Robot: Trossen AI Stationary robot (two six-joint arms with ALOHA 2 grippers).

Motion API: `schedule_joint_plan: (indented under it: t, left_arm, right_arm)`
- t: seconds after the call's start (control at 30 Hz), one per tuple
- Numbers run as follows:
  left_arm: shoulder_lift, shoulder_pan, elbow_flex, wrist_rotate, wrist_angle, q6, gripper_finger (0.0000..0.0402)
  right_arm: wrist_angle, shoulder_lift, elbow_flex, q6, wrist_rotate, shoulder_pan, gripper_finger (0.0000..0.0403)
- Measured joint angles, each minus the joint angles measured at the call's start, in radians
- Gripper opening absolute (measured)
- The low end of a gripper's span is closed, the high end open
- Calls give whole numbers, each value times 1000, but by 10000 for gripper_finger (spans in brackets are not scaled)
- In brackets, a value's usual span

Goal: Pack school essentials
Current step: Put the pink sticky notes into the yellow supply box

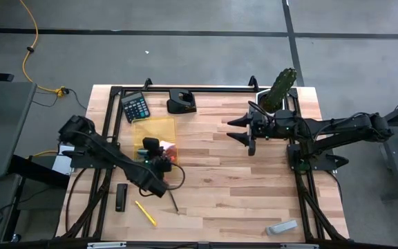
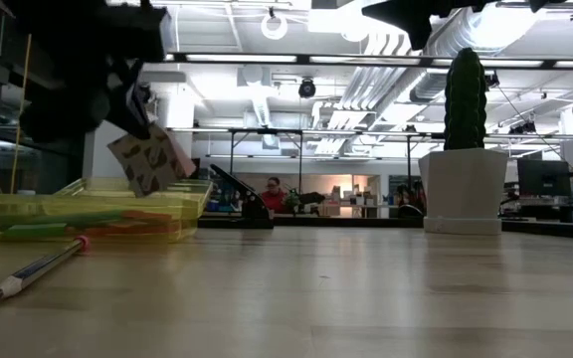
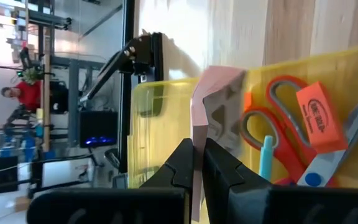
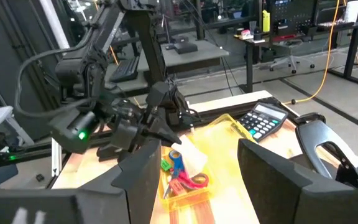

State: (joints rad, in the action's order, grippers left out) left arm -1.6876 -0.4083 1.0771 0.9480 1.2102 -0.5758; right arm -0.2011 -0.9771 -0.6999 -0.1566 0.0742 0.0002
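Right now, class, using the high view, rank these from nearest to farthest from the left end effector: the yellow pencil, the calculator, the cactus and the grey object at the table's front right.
Measured from the left end effector, which holds the pink note pad:
1. Calculator, at the back left corner.
2. Yellow pencil, at the front edge, left side.
3. Grey object and cactus, both on the right side: too close to call.

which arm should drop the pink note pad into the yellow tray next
Left. The left gripper is shut on the note pad, holding it right above the yellow tray. The right gripper hangs open near the cactus, across the table from the tray.
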Motion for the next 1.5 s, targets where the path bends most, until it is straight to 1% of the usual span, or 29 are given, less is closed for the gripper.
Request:
schedule_joint_plan:
  t: [0.17, 0.33, 0.5, 0.67, 0.83, 1.27, 1.5]
  left_arm:
    - [-37, 11, 0, -2, -2, -32, 0]
    - [-40, 25, 0, -68, -4, -77, 0]
    - [-40, 24, 0, -100, -1, -76, 0]
    - [-40, 30, 0, -101, 10, -76, 0]
    - [-40, 53, 0, -164, -5, -60, 2]
    - [-40, 62, 0, -169, -3, -60, 61]
    - [-36, 63, -1, -226, -10, -76, 86]
  right_arm:
    - [20, 0, 0, 0, 0, 0, 206]
    - [34, 0, 0, 0, 0, 0, 206]
    - [36, 0, 0, 0, -1, 0, 206]
    - [39, 0, 0, 0, -1, 0, 206]
    - [40, 0, 0, 0, -2, 0, 206]
    - [41, 0, 0, 0, -2, 0, 206]
    - [45, 0, 0, 0, -2, 0, 206]
